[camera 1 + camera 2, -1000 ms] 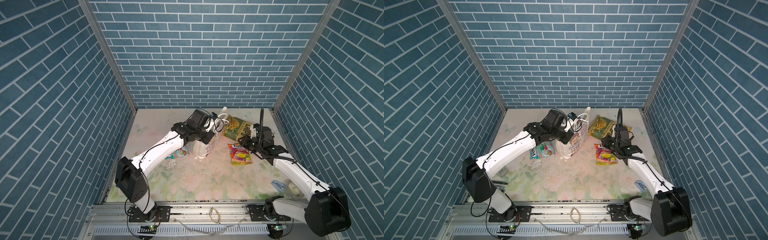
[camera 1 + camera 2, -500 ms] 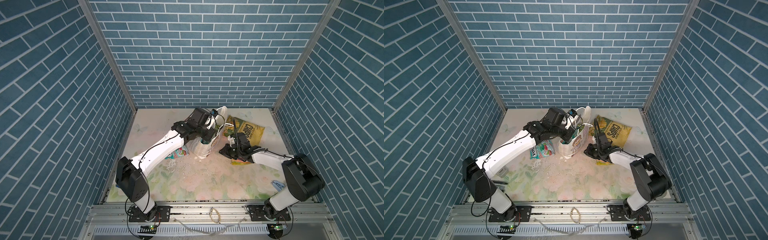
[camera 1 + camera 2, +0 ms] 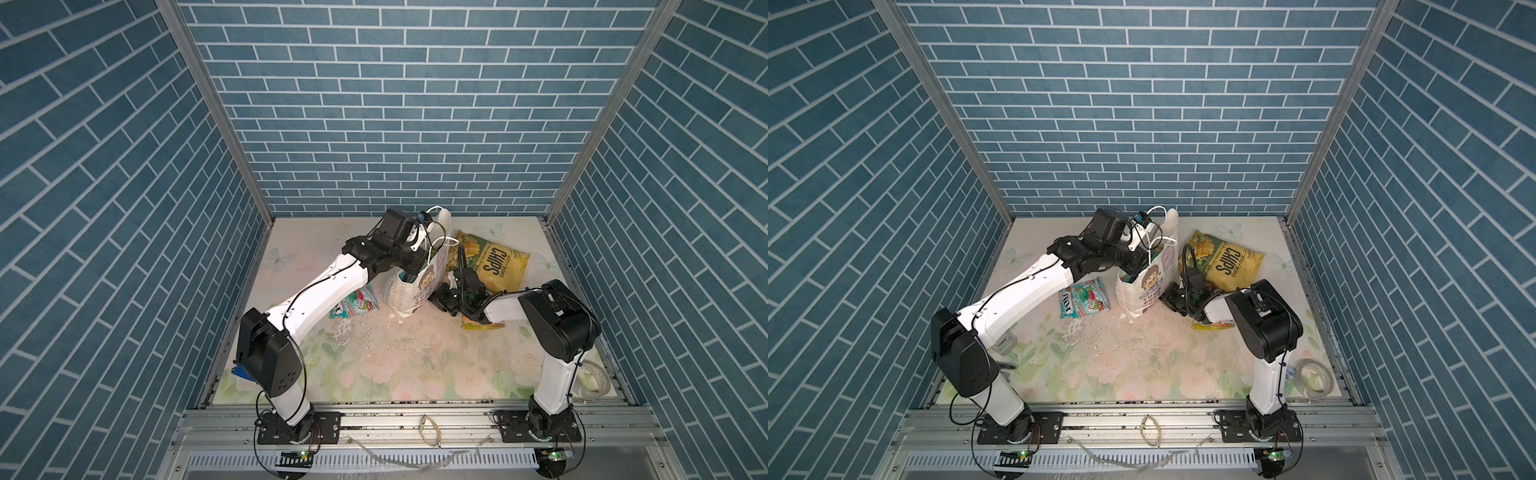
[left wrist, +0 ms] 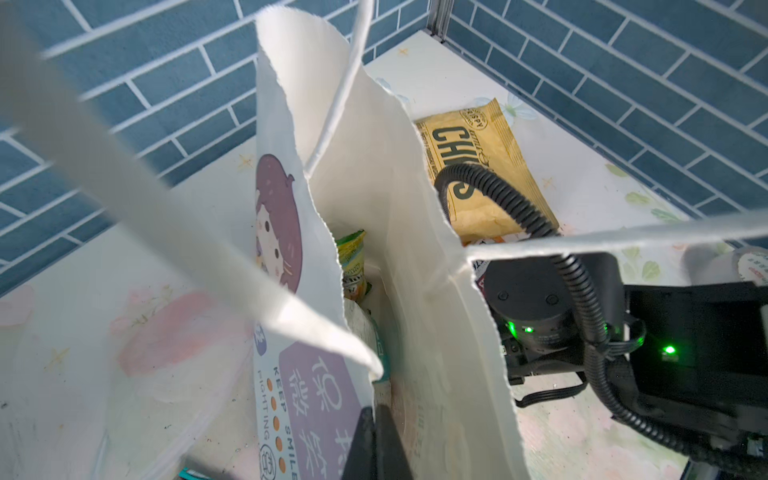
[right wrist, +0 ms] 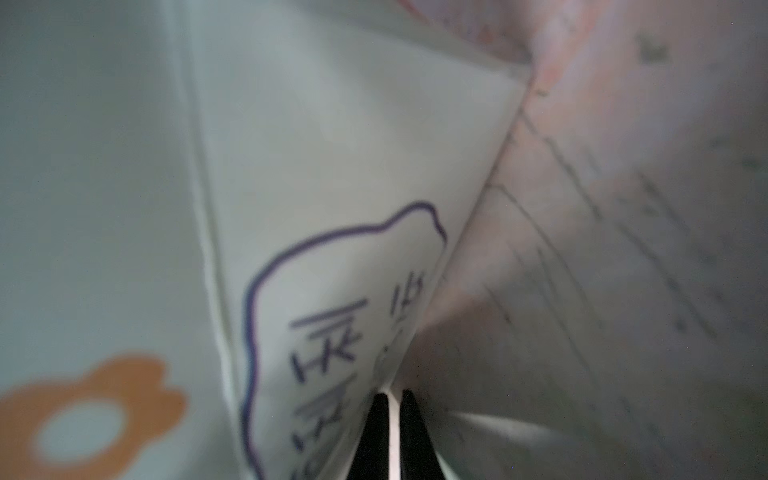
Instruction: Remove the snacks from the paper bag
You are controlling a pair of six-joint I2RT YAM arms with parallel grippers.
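Pinches paper bag point(image 3: 409, 289) rim in left gripper point(image 4: 375, 415), nips its bottom in right gripper point(image 5: 390, 401), maybe to tip green pouch point(image 4: 352, 259) out

"CHIPS" on chips bag point(image 3: 494, 262); "KEEP SMILE" on paper bag point(image 4: 395, 232).

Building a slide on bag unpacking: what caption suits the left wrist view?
Left gripper pinching the paper bag open, a green-yellow snack pouch inside, the CHIPS bag outside on the table.
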